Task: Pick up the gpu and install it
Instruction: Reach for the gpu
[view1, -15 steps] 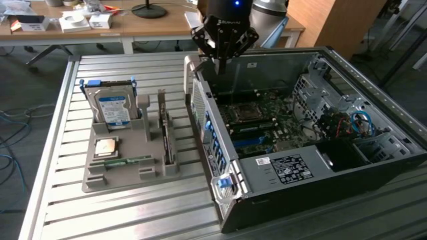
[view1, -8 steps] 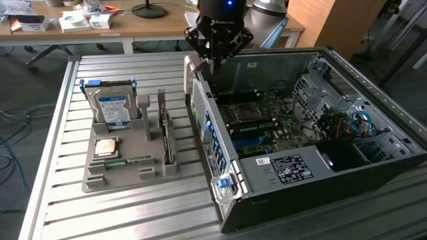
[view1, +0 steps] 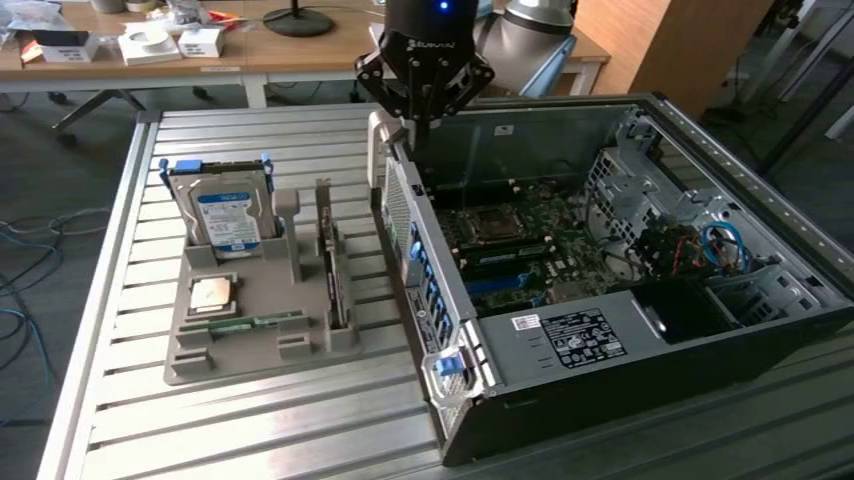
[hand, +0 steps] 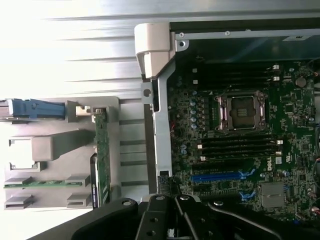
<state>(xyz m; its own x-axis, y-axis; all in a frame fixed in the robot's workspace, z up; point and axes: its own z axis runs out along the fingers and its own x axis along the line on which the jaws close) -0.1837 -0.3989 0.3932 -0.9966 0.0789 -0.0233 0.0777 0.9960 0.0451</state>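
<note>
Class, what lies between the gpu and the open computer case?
Between gpu and case: only the tray's rim and bare slatted table, in both views.

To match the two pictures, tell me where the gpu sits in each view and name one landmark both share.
Exterior view: the gpu stands on edge in the grey holder, on the side nearest the computer case.
Wrist view: the gpu shows edge-on as a green strip in that holder, beside the case.
Shared landmark: the CPU socket on the motherboard.
</note>
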